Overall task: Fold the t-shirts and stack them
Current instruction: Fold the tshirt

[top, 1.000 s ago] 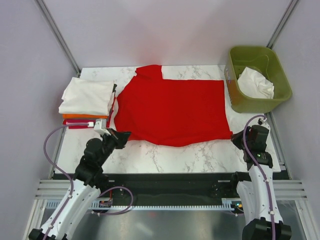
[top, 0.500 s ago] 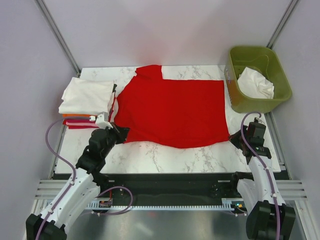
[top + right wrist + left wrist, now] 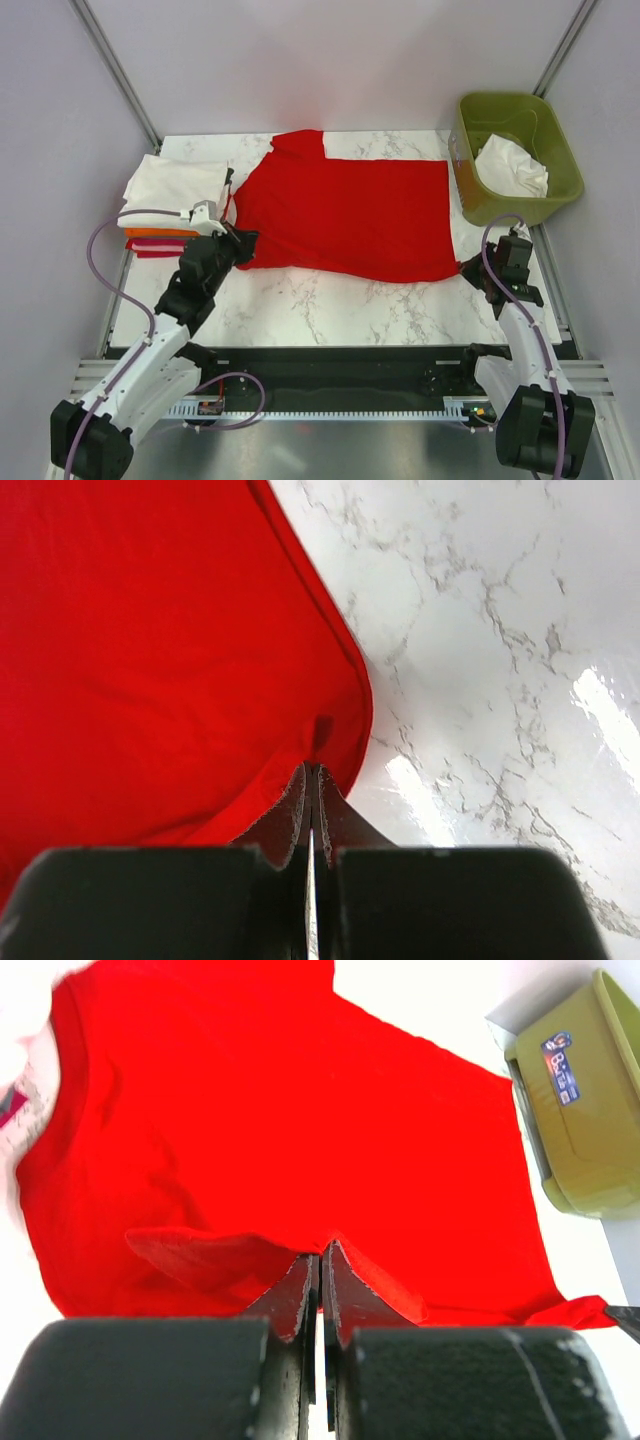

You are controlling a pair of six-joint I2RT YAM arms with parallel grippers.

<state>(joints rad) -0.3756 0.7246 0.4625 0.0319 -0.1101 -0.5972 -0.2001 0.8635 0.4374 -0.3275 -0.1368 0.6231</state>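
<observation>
A bright red t-shirt (image 3: pixel 345 215) lies spread across the marble table (image 3: pixel 330 305), its near hem lifted. My left gripper (image 3: pixel 243 250) is shut on the hem's near-left corner; in the left wrist view the red t-shirt (image 3: pixel 300 1130) bunches at the gripper (image 3: pixel 321 1252). My right gripper (image 3: pixel 468 268) is shut on the near-right corner, and the right wrist view shows the red t-shirt (image 3: pixel 150 650) pinched in the gripper (image 3: pixel 311 770). A folded white t-shirt (image 3: pixel 175 192) tops a stack at the left, over an orange t-shirt (image 3: pixel 160 233) and a dark red t-shirt (image 3: pixel 150 247).
An olive-green bin (image 3: pixel 515 155) stands at the back right with a crumpled white cloth (image 3: pixel 512 167) inside. The bin (image 3: pixel 580 1110) also shows in the left wrist view. Purple cables loop from both arms.
Both grippers have moved away from me, carrying the shirt's near hem toward the back. The red cloth now covers less of the front of the table.
</observation>
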